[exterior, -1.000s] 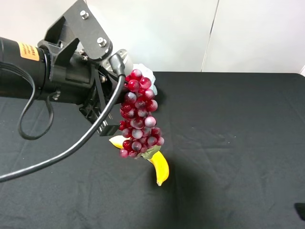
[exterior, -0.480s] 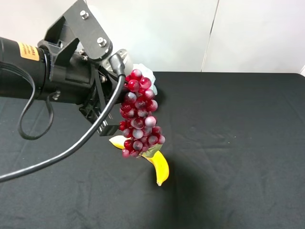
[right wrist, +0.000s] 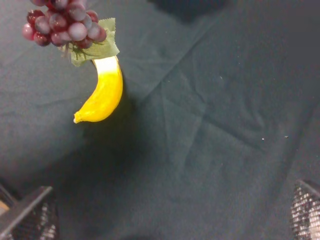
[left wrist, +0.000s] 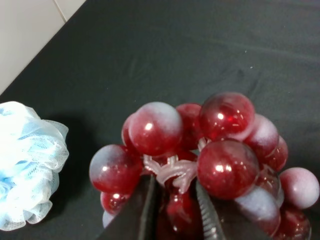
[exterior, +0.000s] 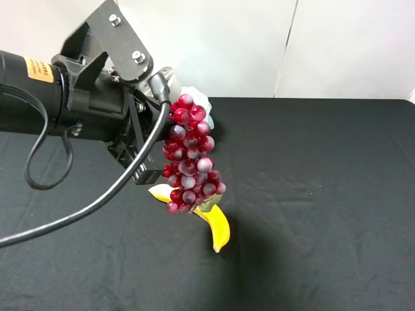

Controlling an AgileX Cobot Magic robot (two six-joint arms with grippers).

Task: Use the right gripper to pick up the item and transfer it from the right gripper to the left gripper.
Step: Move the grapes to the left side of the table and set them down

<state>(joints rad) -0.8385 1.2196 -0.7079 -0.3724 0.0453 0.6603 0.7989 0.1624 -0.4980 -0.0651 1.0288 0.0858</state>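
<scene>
1. Bunch of glossy red plastic grapes [exterior: 190,159]: in the high view it hangs in the air, clear of the black cloth worktop [exterior: 324,194]. It is suspended from the end of the black left arm [exterior: 39,97], which reaches in from the left. A yellow plastic banana [exterior: 219,230] lies on the worktop under the lower end of the bunch. A pale blue and white mesh sponge [exterior: 193,95] peeks out behind the top of the bunch.
2. In the left wrist view, the left tool [left wrist: 176,210] is clamped on the pale plastic stem [left wrist: 172,170] at the top of the bunch, with one dark finger on each side of it. The sponge rests on the worktop off to one side, apart from the grapes.
3. In the right wrist view, the right tool [right wrist: 165,210] is spread wide, its two fingers at opposite edges with only bare worktop between them. Farther off, the bottom of the bunch and its green fabric leaf [right wrist: 97,50] hang over one end of the banana.
</scene>
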